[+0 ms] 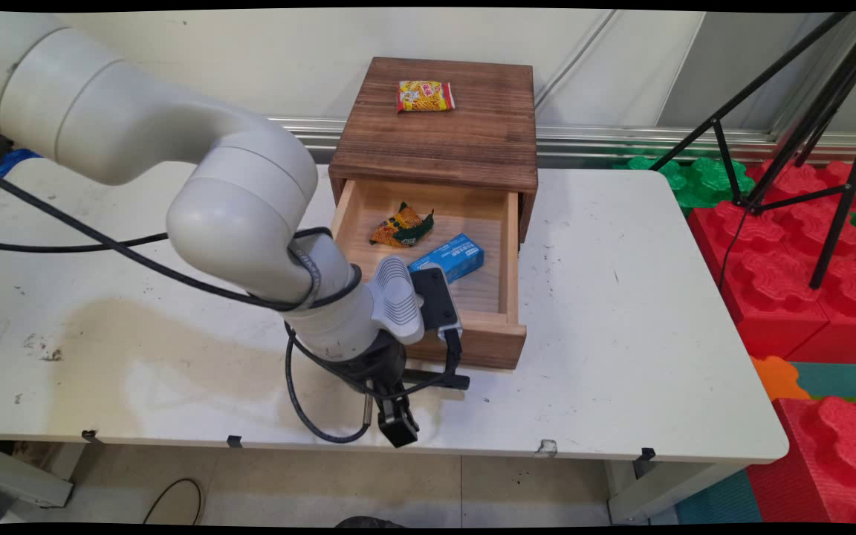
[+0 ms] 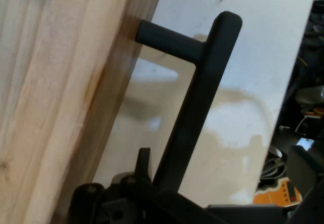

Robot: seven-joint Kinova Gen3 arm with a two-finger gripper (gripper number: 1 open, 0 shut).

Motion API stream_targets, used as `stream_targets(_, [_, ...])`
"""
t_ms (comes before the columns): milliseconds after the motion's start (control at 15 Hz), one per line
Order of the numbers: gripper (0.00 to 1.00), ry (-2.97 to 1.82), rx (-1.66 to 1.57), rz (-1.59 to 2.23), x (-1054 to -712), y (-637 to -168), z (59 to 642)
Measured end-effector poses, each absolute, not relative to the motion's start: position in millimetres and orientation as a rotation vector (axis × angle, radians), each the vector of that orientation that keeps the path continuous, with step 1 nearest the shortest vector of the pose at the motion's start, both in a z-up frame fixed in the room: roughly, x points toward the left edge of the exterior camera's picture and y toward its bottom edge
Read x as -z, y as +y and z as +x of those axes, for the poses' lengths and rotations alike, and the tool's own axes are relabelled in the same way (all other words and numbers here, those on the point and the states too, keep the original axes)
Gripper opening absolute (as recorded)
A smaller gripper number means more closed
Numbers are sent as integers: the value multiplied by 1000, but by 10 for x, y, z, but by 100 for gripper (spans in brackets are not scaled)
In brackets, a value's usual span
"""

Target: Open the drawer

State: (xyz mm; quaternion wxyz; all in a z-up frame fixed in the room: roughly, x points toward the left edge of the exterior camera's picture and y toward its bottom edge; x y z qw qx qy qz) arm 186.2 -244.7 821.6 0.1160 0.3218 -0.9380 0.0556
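A dark wooden box stands at the table's back with its light wooden drawer pulled out. In the drawer lie a crumpled orange-and-green packet and a small blue carton. On top of the box rests a yellow-and-red snack packet. My gripper points down right in front of the drawer, at the left end of its black bar handle. In the hand view the handle runs from the drawer front down into the gripper's linkage.
The white table has its front edge just below the gripper. Black cables hang from the arm over the table's left half. Red and green foam blocks and a black tripod stand to the right, off the table.
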Motion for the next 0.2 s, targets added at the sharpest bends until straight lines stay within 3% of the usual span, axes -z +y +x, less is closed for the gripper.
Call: stream_targets(200, [100,-2749,-163,940,-8230,-2397,1840])
